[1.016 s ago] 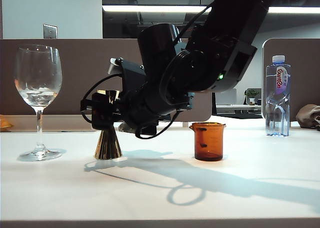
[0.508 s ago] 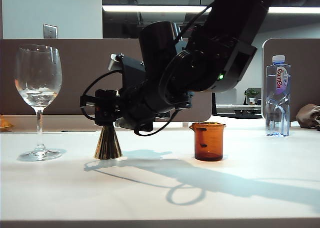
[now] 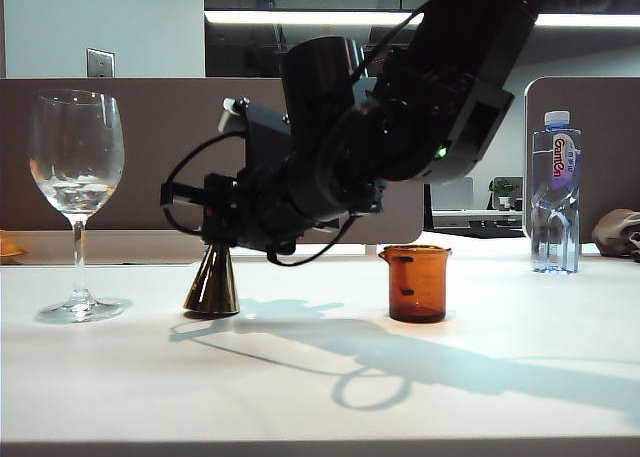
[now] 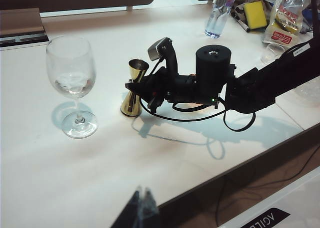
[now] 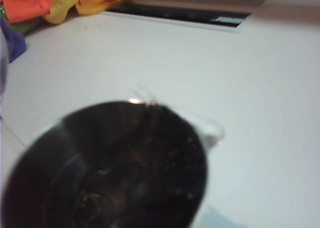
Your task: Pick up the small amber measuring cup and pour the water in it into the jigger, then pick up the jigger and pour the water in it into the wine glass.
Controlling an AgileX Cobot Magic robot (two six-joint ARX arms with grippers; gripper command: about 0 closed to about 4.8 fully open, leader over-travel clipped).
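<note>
- Gold metal in black jaws: we see the right claw (image 3: pixel 213 220) clamped across the waist of the jigger (image 3: pixel 212 282), arm reaching in level from the right of the exterior view.
- The jigger's long axis runs near upright with a slight lean; its wide cone is at the worktop (image 3: pixel 320 377), and we cannot tell whether it touches or has just cleared.
- In the left wrist view the same grip shows: right claw (image 4: pixel 136 87) on the jigger (image 4: pixel 133 91), small cone open to the top.
- The wine glass (image 3: pixel 77 202) stands beyond the claw, on the far side from the arm, well apart; its rim sits higher than the jigger. We judge the coming move a lift and a carry that way, then a tilt.
- The small amber measuring cup (image 3: pixel 415 282) stands behind the claw, under the forearm.
- The left claw (image 4: pixel 140 208) hangs back, far from everything; it is shut.
- The right arm is nearer, plainly.
</note>
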